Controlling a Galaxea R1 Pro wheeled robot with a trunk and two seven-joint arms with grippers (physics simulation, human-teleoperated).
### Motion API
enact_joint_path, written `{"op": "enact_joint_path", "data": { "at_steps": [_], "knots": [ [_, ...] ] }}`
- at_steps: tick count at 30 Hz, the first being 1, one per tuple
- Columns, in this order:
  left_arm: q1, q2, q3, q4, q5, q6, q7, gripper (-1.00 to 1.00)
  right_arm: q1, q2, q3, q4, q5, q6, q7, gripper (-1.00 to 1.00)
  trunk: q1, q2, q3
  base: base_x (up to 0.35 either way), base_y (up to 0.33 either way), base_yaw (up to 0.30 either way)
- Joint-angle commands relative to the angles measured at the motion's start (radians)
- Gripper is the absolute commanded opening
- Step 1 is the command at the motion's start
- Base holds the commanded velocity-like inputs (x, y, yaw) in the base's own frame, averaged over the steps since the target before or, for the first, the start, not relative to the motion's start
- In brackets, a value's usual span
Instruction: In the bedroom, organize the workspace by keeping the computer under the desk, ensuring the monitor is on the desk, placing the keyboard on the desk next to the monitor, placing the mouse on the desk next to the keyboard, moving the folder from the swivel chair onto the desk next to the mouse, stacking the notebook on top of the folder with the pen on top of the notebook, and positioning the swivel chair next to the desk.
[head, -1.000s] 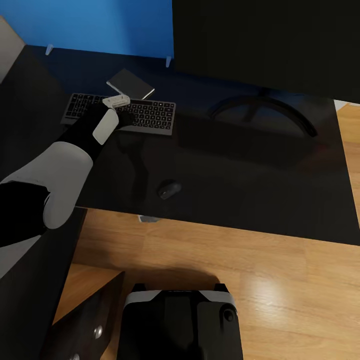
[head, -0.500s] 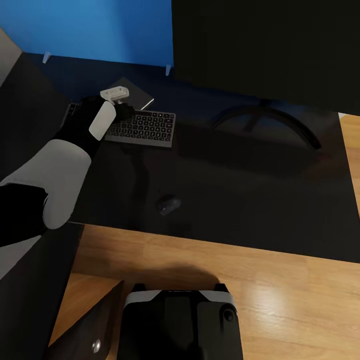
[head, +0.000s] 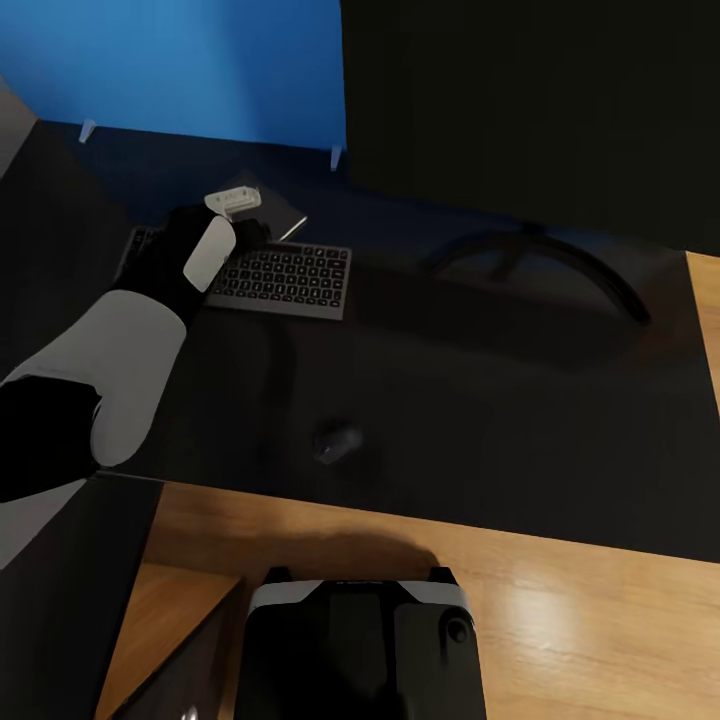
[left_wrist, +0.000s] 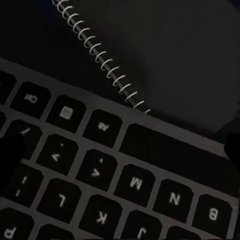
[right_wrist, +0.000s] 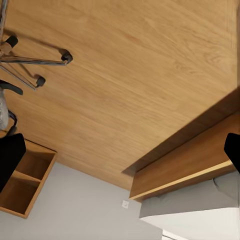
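Observation:
On the black desk (head: 480, 400) the silver keyboard (head: 290, 280) lies left of the monitor (head: 530, 100) and its arc stand (head: 535, 262). A dark notebook (head: 278, 212) lies just beyond the keyboard, toward the blue back panel (head: 200, 70). My left gripper (head: 248, 228) hovers over the keyboard's far edge at the notebook, open. Its wrist view looks down on the keys (left_wrist: 100, 175) and the spiral-bound notebook (left_wrist: 165, 55), with nothing between the fingers. The dark mouse (head: 338, 440) sits near the desk's front edge. My right gripper (right_wrist: 120, 152) hangs open over the floor by the swivel chair's chrome base (right_wrist: 35, 60).
My own base (head: 360, 640) stands on the wood floor in front of the desk. The desk's side wing (head: 50, 600) runs along the left. The right wrist view holds a wooden shelf unit (right_wrist: 25, 185) and a wooden ledge (right_wrist: 190, 165).
The camera has shifted, so the desk sits lower in the picture. My left gripper has moved from above the keyboard's keys toward its far edge and the notebook.

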Motion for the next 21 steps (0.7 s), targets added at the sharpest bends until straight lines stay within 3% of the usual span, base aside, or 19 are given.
{"op": "enact_joint_path", "data": {
  "at_steps": [1, 8, 21],
  "knots": [
    [0.000, 0.001, -0.006, -0.001, 0.010, 0.002, 0.009, 1.00, 0.000, -0.001, 0.005, -0.001, -0.011, -0.002, 0.002, 1.00, 0.001, -0.002, -0.001, 0.279, 0.000, 0.000],
    [0.001, 0.001, -0.008, -0.002, 0.009, 0.001, 0.009, 1.00, 0.000, -0.001, 0.005, -0.001, -0.010, -0.002, 0.002, 1.00, 0.001, -0.002, -0.001, 0.124, 0.000, 0.000],
    [0.024, 0.001, -0.011, -0.003, 0.007, 0.001, 0.013, 1.00, 0.000, -0.001, 0.005, -0.001, -0.009, -0.002, 0.002, 1.00, 0.001, -0.002, -0.001, 0.009, 0.000, 0.000]
  ]
}}
